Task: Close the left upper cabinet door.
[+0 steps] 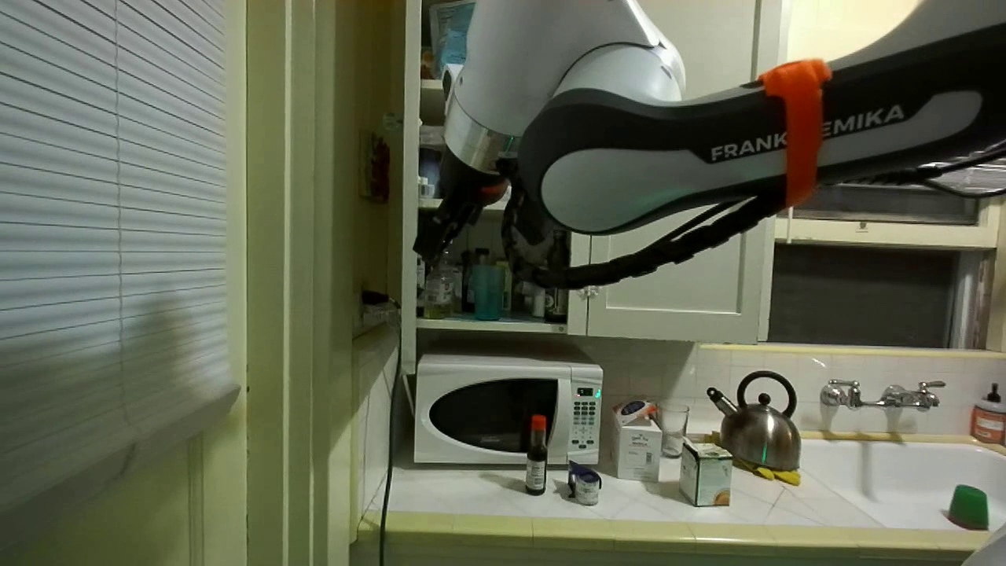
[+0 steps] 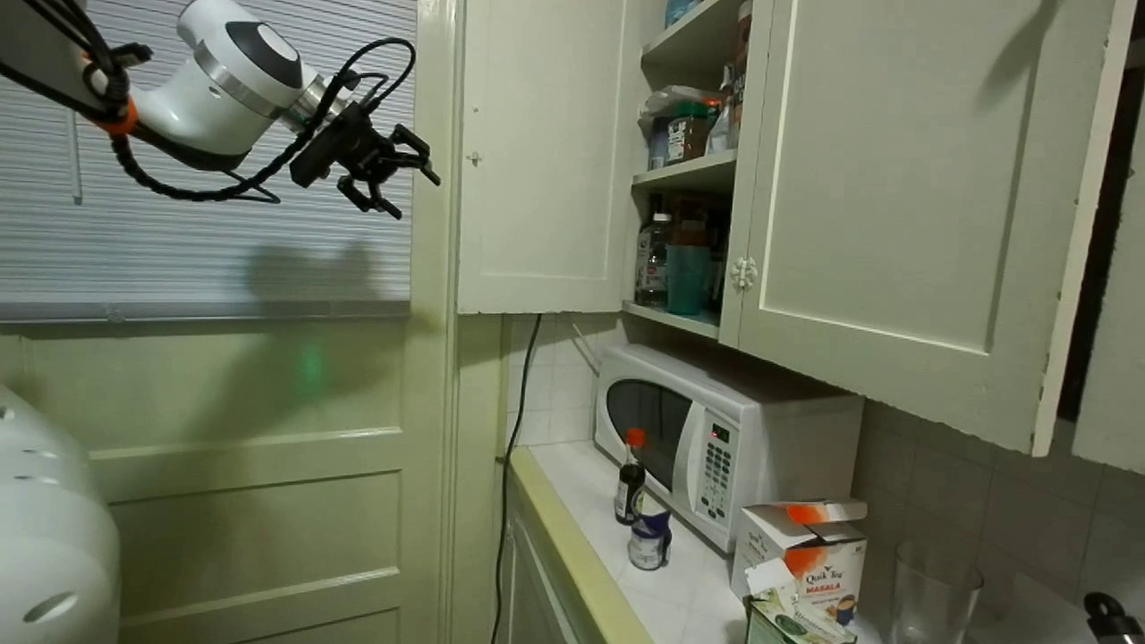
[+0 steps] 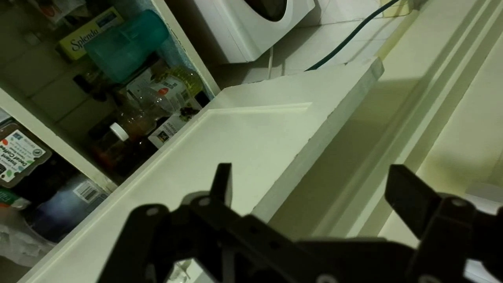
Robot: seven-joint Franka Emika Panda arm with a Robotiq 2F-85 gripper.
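The left upper cabinet door (image 2: 546, 241) stands wide open in an exterior view, its inner face and small latch (image 2: 474, 158) showing. It is nearly edge-on in an exterior view (image 1: 409, 299). In the wrist view the door (image 3: 251, 137) slants across the middle, its free edge between the two fingers in the picture. My gripper (image 2: 416, 195) is open and empty, in front of the door's free-edge side and seemingly apart from it. It also shows dark before the open shelves in an exterior view (image 1: 479, 232) and at the bottom of the wrist view (image 3: 310, 169).
The matching right-hand cabinet door (image 2: 894, 179) is shut. Shelves hold bottles and a teal cup (image 2: 687, 279). Below stand the microwave (image 1: 503, 369), a red-capped bottle (image 1: 537, 464) and boxes (image 1: 638, 452). A door with blinds (image 2: 268, 376) and its frame flank the cabinet. A cable (image 2: 514, 438) hangs down.
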